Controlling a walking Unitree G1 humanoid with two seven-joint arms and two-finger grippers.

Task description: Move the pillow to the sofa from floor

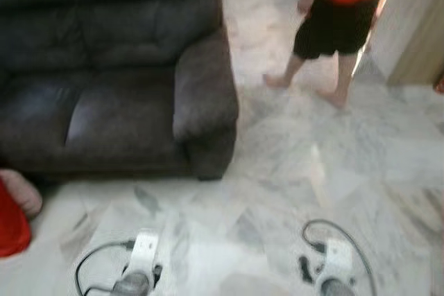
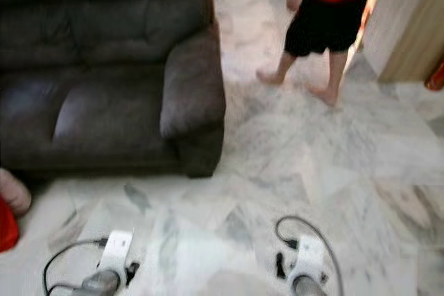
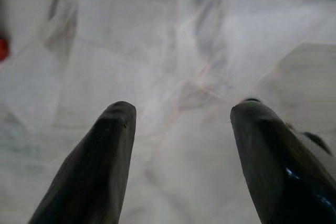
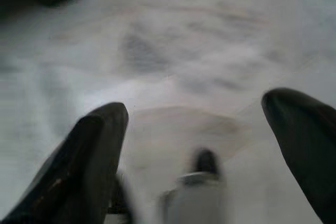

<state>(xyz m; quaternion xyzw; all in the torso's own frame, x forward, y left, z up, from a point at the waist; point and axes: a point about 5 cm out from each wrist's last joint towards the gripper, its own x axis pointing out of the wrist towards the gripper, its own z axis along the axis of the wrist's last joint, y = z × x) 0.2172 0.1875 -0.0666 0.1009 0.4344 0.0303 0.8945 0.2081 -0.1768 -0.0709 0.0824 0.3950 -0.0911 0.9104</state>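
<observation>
Left eye view: a dark sofa (image 1: 104, 81) fills the upper left, and the pink pillow (image 1: 21, 190) lies on the marble floor (image 1: 291, 171) at the left edge, beside something red (image 1: 10, 223). A person (image 1: 340, 12) stands upper right. Left gripper (image 3: 181, 111) and right gripper (image 4: 194, 108) hang with jaws wide, holding nothing.

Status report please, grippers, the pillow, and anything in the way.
Left gripper and right gripper open, empty, low over marble floor. Pillow on floor at far left, by dark sofa. Person walking ahead right, clear of pillow.
</observation>
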